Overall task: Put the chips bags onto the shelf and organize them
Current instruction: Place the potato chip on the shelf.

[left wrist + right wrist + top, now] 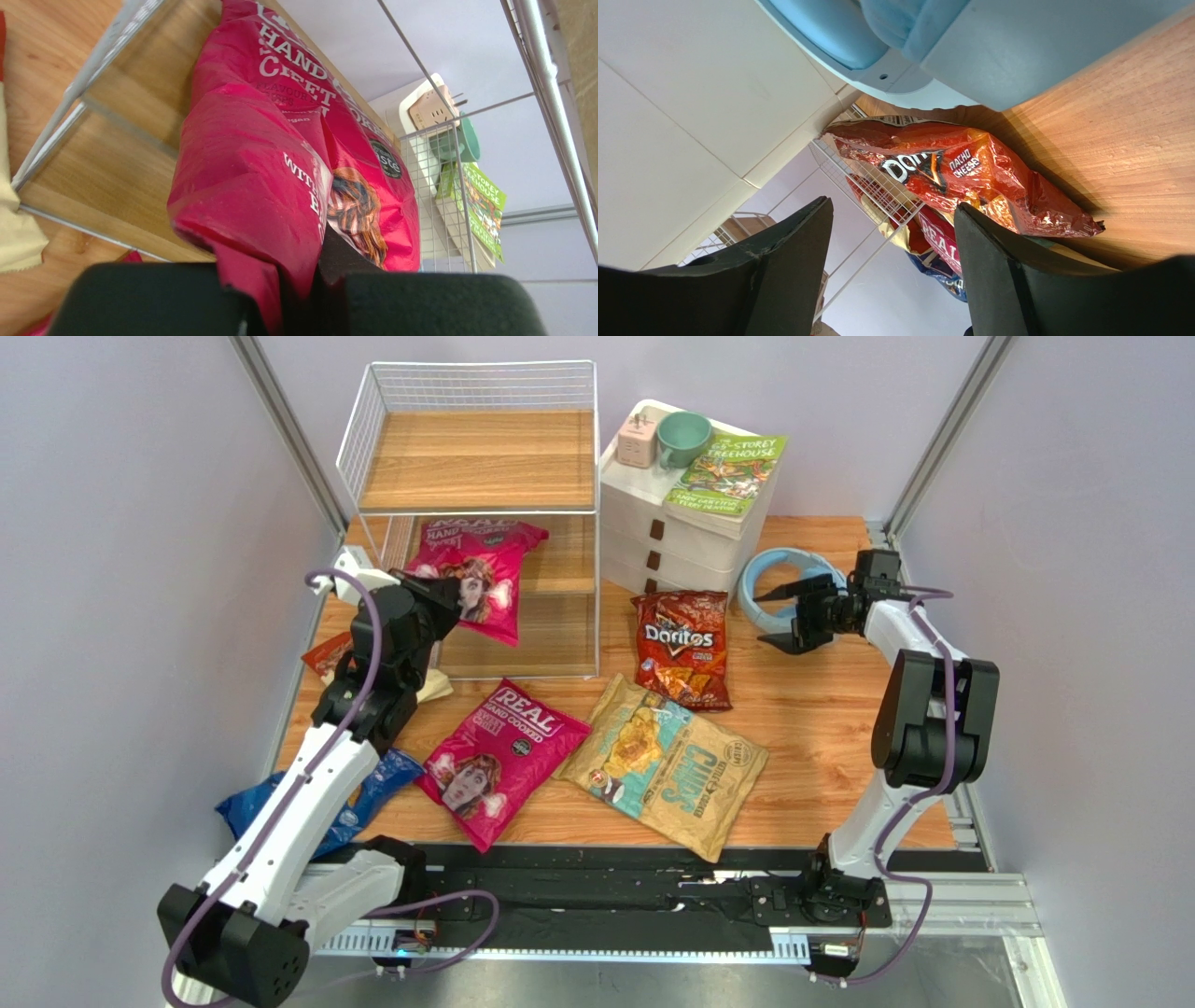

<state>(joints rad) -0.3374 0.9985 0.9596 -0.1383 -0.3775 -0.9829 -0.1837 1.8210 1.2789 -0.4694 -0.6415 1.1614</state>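
Pinching the magenta bag (477, 577) by its near edge in the left pincer (443, 594), pointing it lengthwise straight ahead into the shelf (477, 462). Holding the right pincer (779, 616) gaping wide and empty, facing the Doritos (683, 647) lying just ahead on the desk (828, 756).

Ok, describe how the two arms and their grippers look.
Left arm and right arm match: white links, black joint housings, a purple cable along each. Left gripper and right gripper are black, each with two tapered fingers.
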